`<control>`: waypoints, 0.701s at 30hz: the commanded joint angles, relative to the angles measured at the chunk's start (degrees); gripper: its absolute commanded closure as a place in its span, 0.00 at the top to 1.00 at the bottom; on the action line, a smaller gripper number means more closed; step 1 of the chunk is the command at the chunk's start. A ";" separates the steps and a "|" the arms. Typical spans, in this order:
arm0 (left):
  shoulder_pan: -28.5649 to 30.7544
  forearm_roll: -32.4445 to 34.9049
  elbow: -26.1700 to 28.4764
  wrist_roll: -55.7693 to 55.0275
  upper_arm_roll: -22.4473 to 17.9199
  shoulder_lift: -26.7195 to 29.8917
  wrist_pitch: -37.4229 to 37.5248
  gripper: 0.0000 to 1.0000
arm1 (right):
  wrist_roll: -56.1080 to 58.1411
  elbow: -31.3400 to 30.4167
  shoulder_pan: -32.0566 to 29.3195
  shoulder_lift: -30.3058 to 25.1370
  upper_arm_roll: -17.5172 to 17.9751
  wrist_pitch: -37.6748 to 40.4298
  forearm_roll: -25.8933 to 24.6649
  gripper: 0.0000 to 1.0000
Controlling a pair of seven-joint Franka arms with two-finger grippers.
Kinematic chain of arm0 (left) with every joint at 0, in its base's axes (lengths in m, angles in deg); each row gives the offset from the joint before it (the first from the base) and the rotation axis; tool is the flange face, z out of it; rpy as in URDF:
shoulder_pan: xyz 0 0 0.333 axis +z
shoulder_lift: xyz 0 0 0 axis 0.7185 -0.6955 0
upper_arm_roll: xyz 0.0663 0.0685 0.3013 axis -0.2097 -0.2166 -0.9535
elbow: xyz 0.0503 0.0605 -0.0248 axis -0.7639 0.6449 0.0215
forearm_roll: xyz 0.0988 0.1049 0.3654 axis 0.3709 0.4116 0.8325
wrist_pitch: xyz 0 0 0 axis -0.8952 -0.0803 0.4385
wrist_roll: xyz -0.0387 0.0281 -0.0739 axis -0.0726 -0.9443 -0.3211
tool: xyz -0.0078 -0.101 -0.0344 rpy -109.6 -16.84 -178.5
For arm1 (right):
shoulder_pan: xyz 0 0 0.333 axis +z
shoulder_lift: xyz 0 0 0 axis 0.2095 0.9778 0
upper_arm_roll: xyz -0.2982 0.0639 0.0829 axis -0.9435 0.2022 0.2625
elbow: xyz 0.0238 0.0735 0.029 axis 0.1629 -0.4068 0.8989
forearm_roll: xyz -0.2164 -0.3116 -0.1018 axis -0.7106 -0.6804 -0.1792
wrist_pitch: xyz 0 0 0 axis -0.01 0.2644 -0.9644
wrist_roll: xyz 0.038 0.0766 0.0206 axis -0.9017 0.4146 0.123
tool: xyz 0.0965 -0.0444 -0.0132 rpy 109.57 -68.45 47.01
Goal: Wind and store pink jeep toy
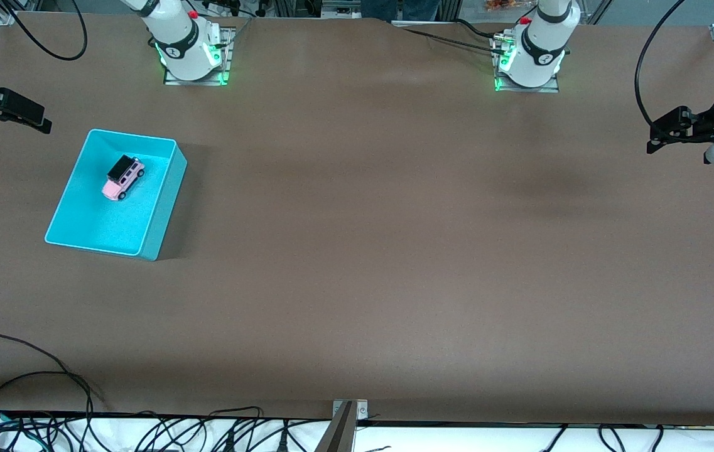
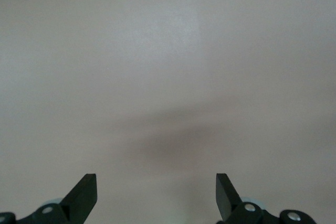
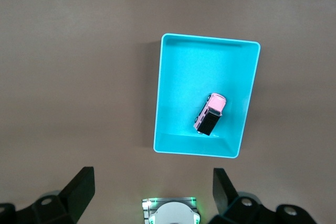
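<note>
The pink jeep toy (image 1: 123, 177) stands on its wheels inside the turquoise bin (image 1: 165, 207), toward the right arm's end of the table. My right gripper (image 1: 14, 113) is open and empty, held high near that end of the table, off to the side of the bin. In the right wrist view the jeep (image 3: 211, 113) shows in the bin (image 3: 178, 87), well below the right gripper (image 3: 153, 177). My left gripper (image 1: 667, 135) is open and empty, up over the left arm's end of the table. The left wrist view shows the left gripper (image 2: 156, 182) over bare table only.
The two arm bases (image 1: 192, 47) (image 1: 529, 59) stand along the table's edge farthest from the front camera. Loose cables (image 1: 49, 389) lie along the edge nearest that camera, with a metal bracket (image 1: 347, 414) at its middle. A brown mat (image 1: 394, 220) covers the table.
</note>
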 commanded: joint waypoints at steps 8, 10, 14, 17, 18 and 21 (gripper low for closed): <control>0.52 -1.02 -1.91 0.47 0.20 -0.95 0.64 1.00 | 1.02 2.34 -0.44 1.10 -0.03 -0.85 0.70 1.00; 0.52 -1.02 -1.91 0.47 0.20 -0.95 0.64 1.00 | 1.02 2.34 -0.52 1.10 -0.03 -0.76 0.70 1.00; 0.52 -1.02 -1.91 0.47 0.20 -0.87 0.64 1.00 | 1.02 2.34 -0.53 1.09 -0.03 -0.58 0.78 1.00; 0.52 -1.02 -1.91 0.47 0.20 -0.95 0.64 1.00 | 0.93 2.25 -0.52 1.10 -0.03 -0.67 0.79 1.00; 0.52 -1.02 -1.91 0.47 0.20 -0.95 0.64 1.00 | 0.93 2.25 -0.44 1.10 -0.03 -0.67 0.70 1.00; 0.52 -1.02 -1.91 0.47 0.20 -0.86 0.64 1.00 | 0.93 2.25 -0.52 1.01 -0.12 -0.49 0.78 1.00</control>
